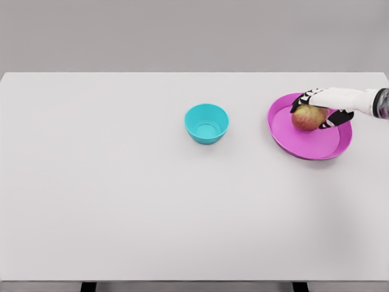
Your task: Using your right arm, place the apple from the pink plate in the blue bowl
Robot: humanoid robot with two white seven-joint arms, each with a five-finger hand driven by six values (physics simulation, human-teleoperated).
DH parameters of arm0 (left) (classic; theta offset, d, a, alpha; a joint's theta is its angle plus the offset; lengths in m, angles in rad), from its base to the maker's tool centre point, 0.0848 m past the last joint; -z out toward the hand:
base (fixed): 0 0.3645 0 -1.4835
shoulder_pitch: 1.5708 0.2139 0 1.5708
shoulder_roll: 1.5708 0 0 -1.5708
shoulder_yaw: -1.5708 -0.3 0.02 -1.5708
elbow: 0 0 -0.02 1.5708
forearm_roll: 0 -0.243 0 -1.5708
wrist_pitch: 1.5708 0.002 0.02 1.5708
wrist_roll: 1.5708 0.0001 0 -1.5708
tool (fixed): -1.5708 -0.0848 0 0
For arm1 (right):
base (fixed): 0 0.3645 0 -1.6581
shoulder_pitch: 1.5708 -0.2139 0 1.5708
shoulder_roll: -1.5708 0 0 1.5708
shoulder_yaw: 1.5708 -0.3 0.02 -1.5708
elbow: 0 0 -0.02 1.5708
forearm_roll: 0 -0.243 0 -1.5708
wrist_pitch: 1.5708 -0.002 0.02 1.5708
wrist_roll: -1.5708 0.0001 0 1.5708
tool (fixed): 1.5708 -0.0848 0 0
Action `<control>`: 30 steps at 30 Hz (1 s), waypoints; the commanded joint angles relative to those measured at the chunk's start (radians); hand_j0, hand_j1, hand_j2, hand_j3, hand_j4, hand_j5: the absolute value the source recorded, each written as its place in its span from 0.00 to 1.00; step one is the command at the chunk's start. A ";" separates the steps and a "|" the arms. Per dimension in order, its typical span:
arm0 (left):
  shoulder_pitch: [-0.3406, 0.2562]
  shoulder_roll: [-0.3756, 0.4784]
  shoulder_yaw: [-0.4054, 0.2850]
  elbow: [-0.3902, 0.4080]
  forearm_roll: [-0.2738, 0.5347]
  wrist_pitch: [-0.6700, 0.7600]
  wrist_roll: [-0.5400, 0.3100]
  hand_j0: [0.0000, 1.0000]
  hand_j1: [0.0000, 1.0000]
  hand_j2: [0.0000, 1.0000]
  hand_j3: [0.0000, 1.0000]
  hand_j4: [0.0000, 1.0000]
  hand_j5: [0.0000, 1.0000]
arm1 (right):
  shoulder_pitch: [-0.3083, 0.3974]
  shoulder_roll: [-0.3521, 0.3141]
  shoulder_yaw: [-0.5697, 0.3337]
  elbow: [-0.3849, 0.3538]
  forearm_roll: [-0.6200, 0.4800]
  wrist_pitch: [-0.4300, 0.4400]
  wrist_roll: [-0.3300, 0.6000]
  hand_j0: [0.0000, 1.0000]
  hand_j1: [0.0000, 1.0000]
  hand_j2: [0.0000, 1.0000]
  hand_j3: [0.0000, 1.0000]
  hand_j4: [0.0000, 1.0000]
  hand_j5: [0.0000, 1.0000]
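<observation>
I see the apple (307, 117) on the pink plate (304, 146), enclosed between my right hand (322, 104) fingers (335, 119), which curl around it. The blue bowl (206, 123) stands well apart on the tabletop (121, 194); my forearm is cut off at the frame edge.

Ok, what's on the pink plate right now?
The apple sits on the pink plate, with the right hand closed around it. Its far side is covered by the fingers.

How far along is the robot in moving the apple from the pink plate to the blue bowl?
Early stage. Done: the right robot hand has reached the apple, its fingers curled around it. In hand: the grasp; the apple looks to be still on the pink plate. Left: lifting it, carrying it left to the blue bowl, which holds nothing, and releasing it there.
</observation>
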 commanded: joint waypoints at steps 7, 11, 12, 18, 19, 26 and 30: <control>0.000 0.000 0.000 0.000 0.001 0.000 0.000 1.00 1.00 1.00 1.00 1.00 1.00 | -0.012 -0.007 -0.005 -0.017 -0.007 -0.001 -0.002 0.65 0.65 0.65 0.65 0.65 0.65; 0.000 0.000 0.000 0.000 -0.001 0.000 0.000 1.00 1.00 1.00 1.00 1.00 1.00 | -0.017 -0.001 -0.033 -0.019 -0.008 -0.008 -0.002 0.64 0.64 0.64 0.64 0.64 0.64; 0.000 0.000 0.000 0.000 -0.001 0.000 0.000 1.00 1.00 1.00 1.00 1.00 1.00 | -0.018 -0.001 -0.033 -0.019 -0.008 -0.008 -0.002 0.64 0.64 0.64 0.64 0.64 0.64; 0.000 0.000 0.000 0.000 0.001 0.000 0.000 1.00 1.00 1.00 1.00 1.00 1.00 | -0.028 0.000 -0.048 -0.056 -0.010 -0.016 -0.002 0.60 0.60 0.60 0.60 0.60 0.60; 0.000 0.000 0.000 0.000 -0.001 0.000 0.000 1.00 1.00 1.00 1.00 1.00 1.00 | -0.028 0.002 -0.054 -0.063 -0.010 -0.016 -0.002 0.60 0.60 0.60 0.60 0.60 0.60; 0.000 0.000 0.000 0.000 -0.001 0.000 0.000 1.00 1.00 1.00 1.00 1.00 1.00 | -0.029 0.023 -0.056 -0.115 -0.008 -0.017 -0.002 0.59 0.59 0.59 0.59 0.59 0.59; 0.000 0.000 0.000 0.000 0.001 0.000 0.000 1.00 1.00 1.00 1.00 1.00 1.00 | -0.029 0.042 -0.056 -0.171 -0.010 -0.016 -0.002 0.59 0.59 0.59 0.59 0.59 0.59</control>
